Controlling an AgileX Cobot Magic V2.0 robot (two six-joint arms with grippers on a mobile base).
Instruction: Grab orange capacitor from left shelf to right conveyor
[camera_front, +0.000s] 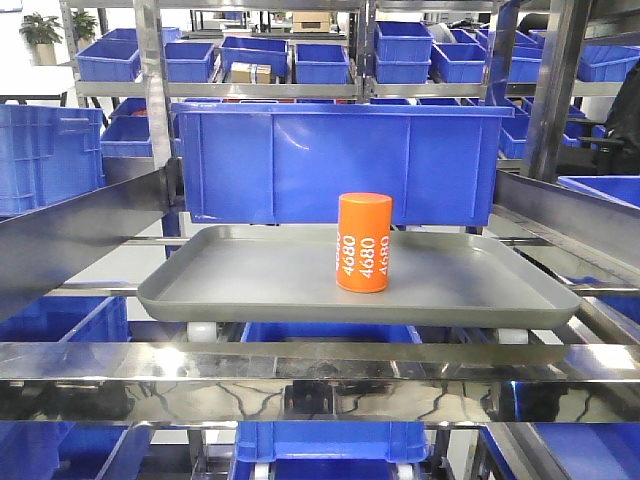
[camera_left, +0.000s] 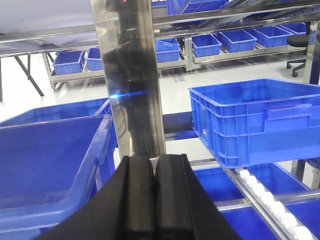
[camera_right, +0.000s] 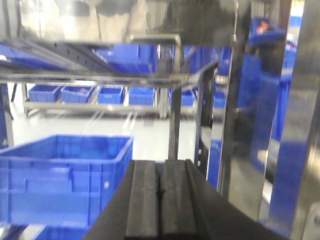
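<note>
Standing: orange capacitor (camera_front: 363, 243), 4680-printed | left end effector (camera_left: 154, 187) together | right end effector (camera_right: 160, 195) seemingly together

A potted plant (camera_front: 40, 28) stands far back; an office chair (camera_left: 300, 44) sits on the floor.

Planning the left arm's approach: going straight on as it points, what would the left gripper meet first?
Most likely the shiny steel upright standing directly ahead of the shut left gripper; its distance is unclear.
</note>
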